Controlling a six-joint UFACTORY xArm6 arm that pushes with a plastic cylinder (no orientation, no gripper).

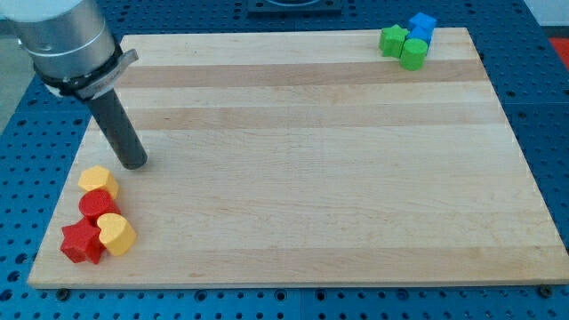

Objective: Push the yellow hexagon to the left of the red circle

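The yellow hexagon [98,181] lies near the board's left edge, low in the view. Just below it and touching it is the red circle [97,206]. A yellow heart [116,233] sits below-right of the red circle, and a red star [82,243] lies at the bottom left, next to the heart. My tip [133,163] rests on the board just above and to the right of the yellow hexagon, a short gap away from it.
A green block [393,40], a green cylinder [413,53] and a blue block [421,26] cluster at the wooden board's [311,160] top right corner. A blue pegboard surrounds the board.
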